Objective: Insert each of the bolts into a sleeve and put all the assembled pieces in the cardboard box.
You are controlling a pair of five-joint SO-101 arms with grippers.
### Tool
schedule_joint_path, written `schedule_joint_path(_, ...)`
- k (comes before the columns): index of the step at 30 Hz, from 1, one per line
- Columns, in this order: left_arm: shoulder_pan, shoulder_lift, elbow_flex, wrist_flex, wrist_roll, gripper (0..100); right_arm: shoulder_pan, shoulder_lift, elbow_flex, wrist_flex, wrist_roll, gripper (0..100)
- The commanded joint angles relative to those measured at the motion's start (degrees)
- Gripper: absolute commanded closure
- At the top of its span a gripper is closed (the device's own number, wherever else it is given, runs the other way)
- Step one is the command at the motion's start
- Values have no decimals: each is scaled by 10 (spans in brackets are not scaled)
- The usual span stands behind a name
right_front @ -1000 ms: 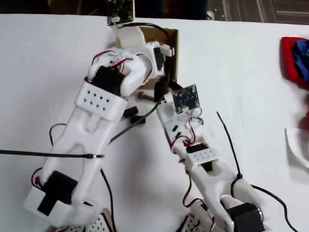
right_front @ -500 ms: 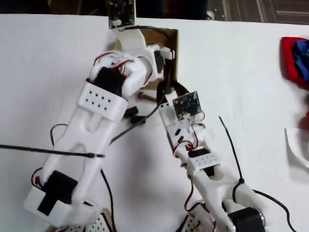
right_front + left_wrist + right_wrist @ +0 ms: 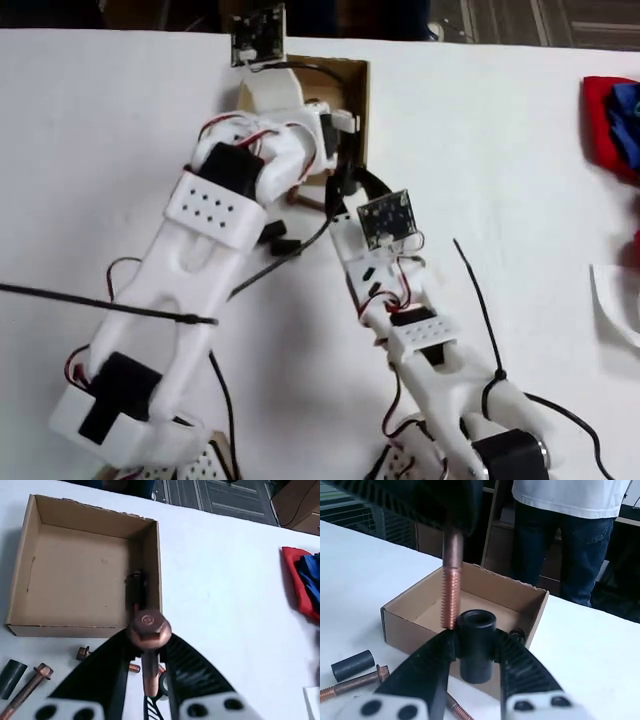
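three copper-coloured bolts are in sight. one upright bolt (image 3: 148, 627) sits clamped in the left gripper (image 3: 147, 645). one loose bolt (image 3: 22, 692) lies on the white table (image 3: 225, 580), and a second loose bolt (image 3: 457, 711) lies there too, partly hidden behind a gripper finger.

there are four dark sleeves. one upright sleeve (image 3: 476, 652) is clamped in the right gripper (image 3: 476, 637), and two lying sleeves are on the table. one dark piece (image 3: 136, 587) is inside the box; whether it carries a bolt cannot be told.

there is one cardboard box (image 3: 90, 517) and one red and blue cloth (image 3: 302, 580).
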Motion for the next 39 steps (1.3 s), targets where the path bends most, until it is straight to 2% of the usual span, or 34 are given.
schedule_joint_path(1,-9,-9,-80,33,-45,976,25,-22,-9,-14,4,977)
schedule_joint_path(6,-19,-5,-137,91,-54,976,27,-22,-7,-13,2,977)
schedule_joint_path(16,-19,-4,-135,87,-55,976,-12,-22,-6,6,4,977)
schedule_joint_path(22,-35,-4,-135,78,-55,976,-12,-22,-9,5,3,977)
schedule_joint_path(32,-11,-7,-122,79,-52,976,-25,-18,-35,7,1,977)
schedule_joint_path(37,-11,-7,-123,79,-50,976,-26,47,-58,4,0,977)
schedule_joint_path(39,-8,-6,-120,79,-26,976,-26,79,-74,3,0,977)
